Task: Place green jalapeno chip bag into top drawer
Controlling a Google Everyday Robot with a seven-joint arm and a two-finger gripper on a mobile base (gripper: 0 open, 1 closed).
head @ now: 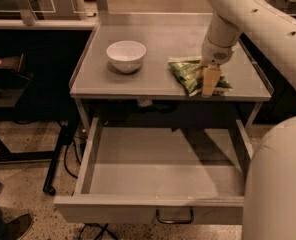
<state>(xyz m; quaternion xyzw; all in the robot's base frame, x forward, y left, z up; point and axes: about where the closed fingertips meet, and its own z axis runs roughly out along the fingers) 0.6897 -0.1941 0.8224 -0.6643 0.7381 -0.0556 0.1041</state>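
metal in dull grey made up the flat-topped table [163,36], and on its right front part lay the small crinkly green foil chip bag [184,72], flat on the surface and close to the front edge. the robot's pale two-finger hand [211,81] was down at the bag's right side, pointing straight down from the end of the thick cream-coloured arm [248,19] that reached in from the upper right. it overlapped the foil, and it was closed on the bag. a round white ceramic bowl [126,55] stood upright on the left half of the table, well apart from the bag. below the tabletop the wide shallow grey metal drawer [158,181] was pulled well out toward the camera, its flat bottom in view, with a small curved metal handle [174,217] on its front panel. the bag was on the table, not in the drawer. a rounded cream part of the robot's body [280,184] filled the lower right corner.
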